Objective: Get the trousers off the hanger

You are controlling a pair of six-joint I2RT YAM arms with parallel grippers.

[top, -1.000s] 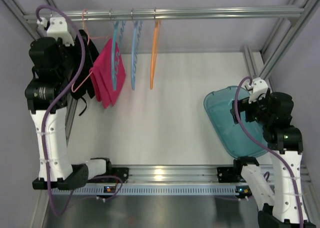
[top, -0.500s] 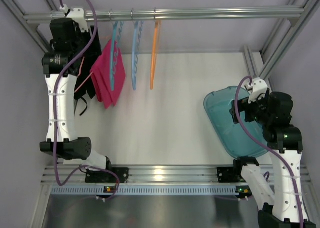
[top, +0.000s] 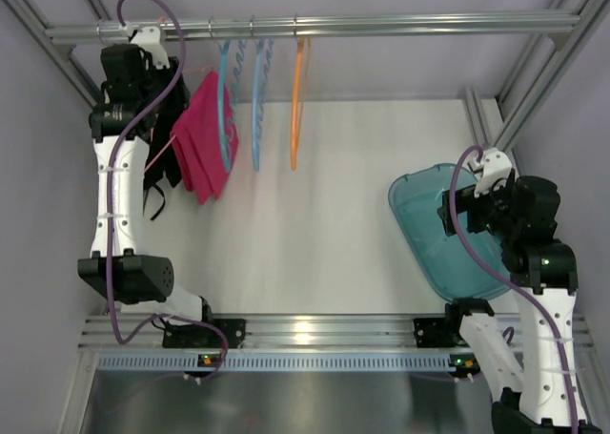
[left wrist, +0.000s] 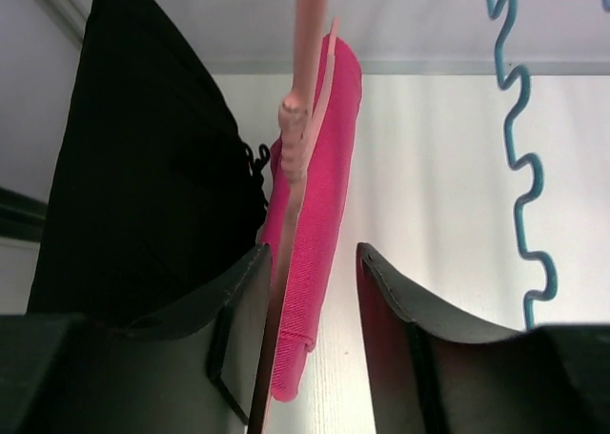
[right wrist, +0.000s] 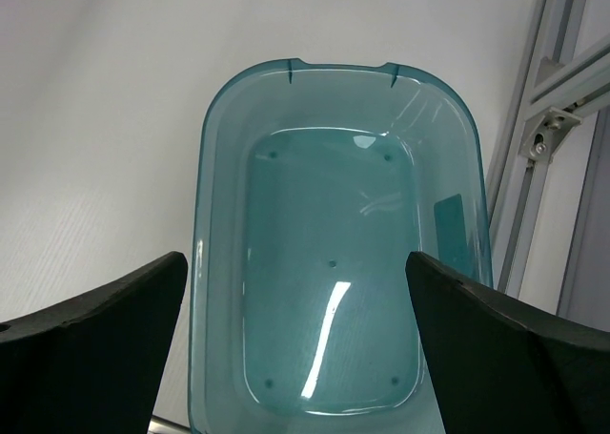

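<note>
The magenta-pink trousers hang folded over the thin salmon-pink hanger on the top rail at the far left. In the left wrist view the trousers and the hanger run down between my left gripper's fingers. My left gripper is closing around them, raised near the rail. My right gripper is open and empty above the teal tub, at the right of the top view.
A black garment hangs just left of the trousers, also in the left wrist view. Two wavy blue hangers and an orange hanger hang further right on the rail. The teal tub lies at the right.
My left arm has moved down and across, carrying its gripper to the top of the hanger beside the trousers. The right arm has not moved.
</note>
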